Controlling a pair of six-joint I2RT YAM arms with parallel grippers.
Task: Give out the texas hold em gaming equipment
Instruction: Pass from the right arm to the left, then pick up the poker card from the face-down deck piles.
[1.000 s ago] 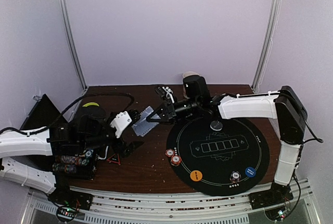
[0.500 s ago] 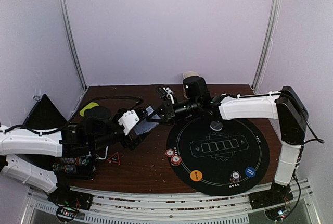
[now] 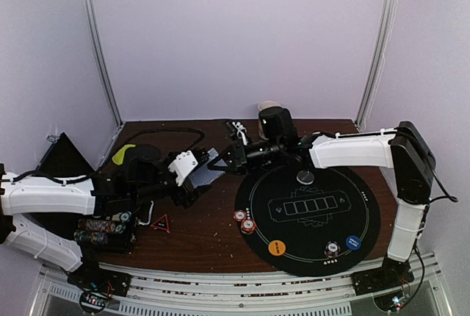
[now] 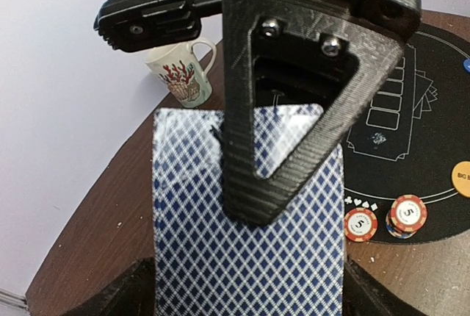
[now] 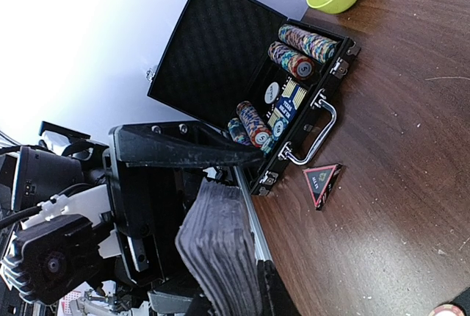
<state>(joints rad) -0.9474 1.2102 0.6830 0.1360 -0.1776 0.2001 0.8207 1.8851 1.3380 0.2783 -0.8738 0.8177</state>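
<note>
Status check from the one doing the pinching. The table (image 3: 198, 239) has the round black mat (image 3: 367, 206) on my right side. Its five card outlines in the middle show no cards I can see, so I'd say dealing hasn't started. The open case (image 5: 213, 44) near my left base has several rolls of chips in it, so plenty is left to hand out.

The deck (image 4: 250, 272) is up off the wood, between both arms and just left of the mat. My left pincer (image 3: 192, 181) is spread wide across it, and the fingers look to be touching both long edges. My right pincer (image 3: 222, 163) is pressed together on the far end. I can't tell if it's pinching the whole stack or only the top cards.

Already out, as far as I can judge:
- two little stacks of chips (image 3: 244, 220) at the mat's left edge
- one more chip (image 3: 332, 248) at the near rim
- the orange button (image 3: 276, 247), blue button (image 3: 353, 242) and clear-grey button (image 3: 305, 177) on the mat

Readable stuff: the chips say "5", and the orange one starts "BIG" before the left wrist view cuts it off. The lettering on the red triangle (image 5: 322, 181) is too small to read.
</note>
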